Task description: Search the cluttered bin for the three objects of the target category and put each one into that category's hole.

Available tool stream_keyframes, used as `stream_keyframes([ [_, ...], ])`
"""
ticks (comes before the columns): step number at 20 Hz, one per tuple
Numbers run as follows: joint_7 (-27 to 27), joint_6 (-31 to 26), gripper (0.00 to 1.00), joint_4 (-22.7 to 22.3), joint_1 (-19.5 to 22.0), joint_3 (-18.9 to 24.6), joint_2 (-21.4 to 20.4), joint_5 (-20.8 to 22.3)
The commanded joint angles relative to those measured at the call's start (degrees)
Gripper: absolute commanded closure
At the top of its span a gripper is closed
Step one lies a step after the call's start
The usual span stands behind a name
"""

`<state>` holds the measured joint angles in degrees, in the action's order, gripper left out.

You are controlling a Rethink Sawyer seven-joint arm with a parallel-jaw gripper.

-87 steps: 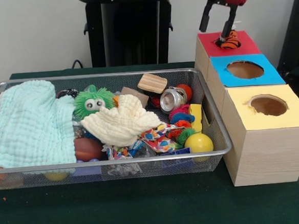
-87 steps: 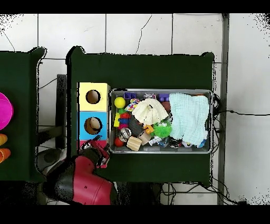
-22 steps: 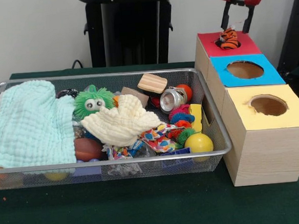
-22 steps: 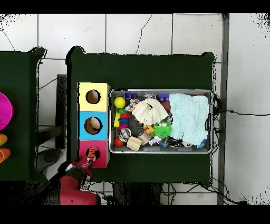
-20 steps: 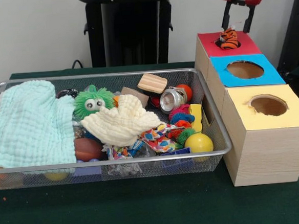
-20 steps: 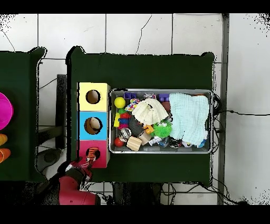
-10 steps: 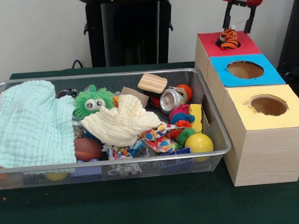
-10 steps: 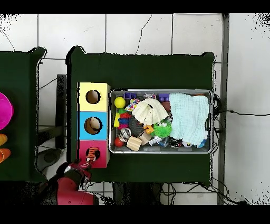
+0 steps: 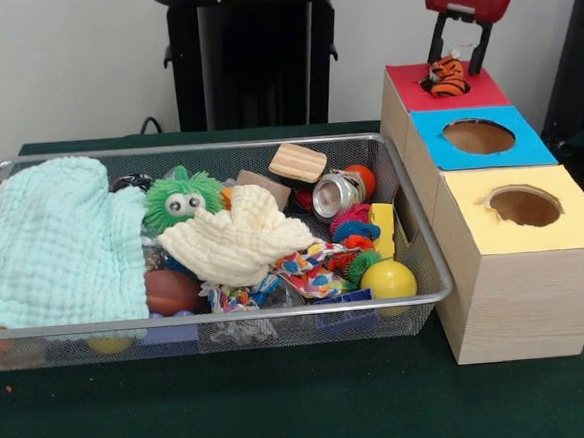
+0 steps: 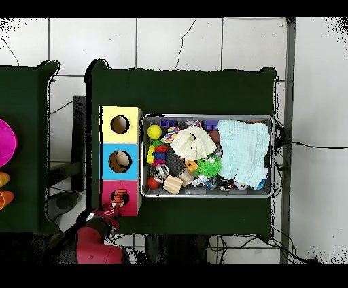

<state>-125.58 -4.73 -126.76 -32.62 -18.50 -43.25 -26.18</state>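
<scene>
Green-clothed table (image 9: 286,420), wire mesh bin (image 9: 229,324), three boxes, my claw up over the red one.

Largest first, front view: I see the bin packed full, with a mint cloth (image 9: 53,246) at its 9 o'clock end, a cream cloth (image 9: 239,243) mid-bin, a green fuzzy googly-eyed toy (image 9: 182,199) at 11 o'clock of that, and a yellow ball (image 9: 387,278) in the 4 o'clock corner. Boxes run yellow-topped (image 9: 521,263), blue-topped (image 9: 477,138), red-topped. Orange striped plush tiger (image 9: 447,76) sits in the red-surround hole (image 9: 433,87), poking up above it. My gripper (image 9: 455,49) hangs just above the tiger, fingers spread wide, holding nothing. Overhead, the tiger (image 10: 119,199) shows in the same hole, gripper (image 10: 103,216) at its 7 o'clock.
</scene>
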Motion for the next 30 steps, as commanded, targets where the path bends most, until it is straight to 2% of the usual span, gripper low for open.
stream_keyframes([
  [1, -13.0, 5.6, 0.00, 3.4, 3.5, 6.6, 6.1, -2.5],
  [5, -13.1, 5.4, 0.00, 4.5, 3.6, 6.7, 6.8, -3.0],
  [9, -12.4, 2.4, 0.00, 5.4, 2.0, 4.0, 6.6, -3.5],
  [12, -10.7, -0.9, 0.00, 4.9, 1.9, 1.6, 4.4, -2.2],
  [18, -6.9, -6.1, 0.00, 3.1, 4.1, -0.3, -1.3, 1.1],
  [25, -5.9, -7.0, 0.00, 2.8, 4.2, -1.6, -1.9, 2.2],
  [30, -5.4, -10.5, 0.00, 3.9, 2.7, -4.8, -2.7, 3.4],
])
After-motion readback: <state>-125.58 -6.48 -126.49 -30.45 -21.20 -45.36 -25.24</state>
